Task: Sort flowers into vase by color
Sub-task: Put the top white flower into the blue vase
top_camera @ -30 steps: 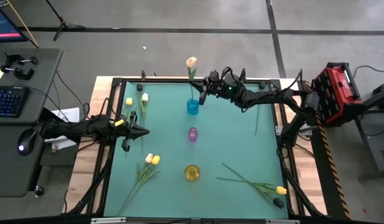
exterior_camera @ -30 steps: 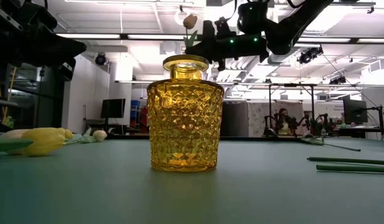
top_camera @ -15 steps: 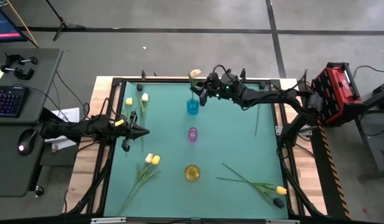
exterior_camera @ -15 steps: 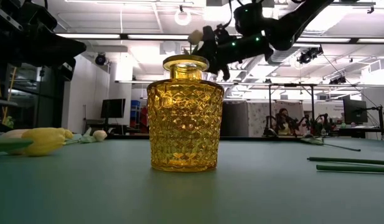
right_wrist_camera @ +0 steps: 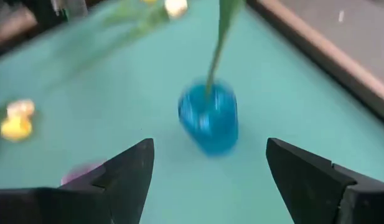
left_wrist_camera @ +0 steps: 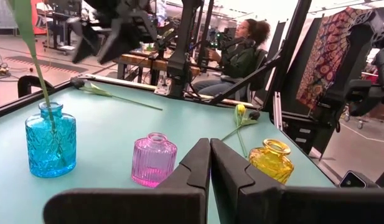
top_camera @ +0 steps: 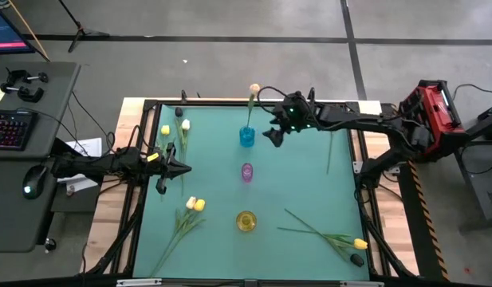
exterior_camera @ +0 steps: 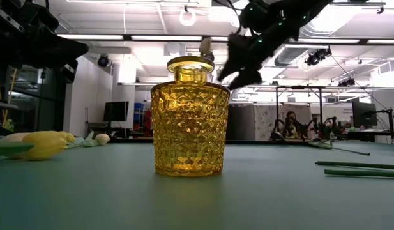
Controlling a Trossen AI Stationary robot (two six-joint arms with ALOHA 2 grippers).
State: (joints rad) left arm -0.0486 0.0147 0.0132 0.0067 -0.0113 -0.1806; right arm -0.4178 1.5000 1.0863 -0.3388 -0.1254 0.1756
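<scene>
A peach tulip [top_camera: 254, 88] stands with its stem [right_wrist_camera: 220, 37] in the neck of the blue vase [top_camera: 246, 136], leaning toward the far edge. My right gripper [top_camera: 274, 137] hovers open just right of that vase and touches nothing; in the right wrist view [right_wrist_camera: 207, 180] its fingers stand wide apart with the vase [right_wrist_camera: 208, 115] ahead of them. My left gripper [top_camera: 162, 169] waits shut at the table's left side [left_wrist_camera: 210, 162]. A pink vase [top_camera: 246, 171] and a yellow vase [top_camera: 246, 222] stand in line nearer the front.
Loose tulips lie on the mat: a yellow one [top_camera: 164, 130] and a dark one [top_camera: 186, 124] at far left, a yellow-cream pair [top_camera: 194, 204] at near left, a yellow one [top_camera: 360, 243] with a dark one [top_camera: 356, 259] at near right. A dark tulip [top_camera: 329, 155] lies at the far right.
My right gripper has opened and let go of the peach tulip, whose stem has dropped into the blue vase and now stands there alone. The gripper has then drawn back toward the table's right and near edges, away from the vase.
</scene>
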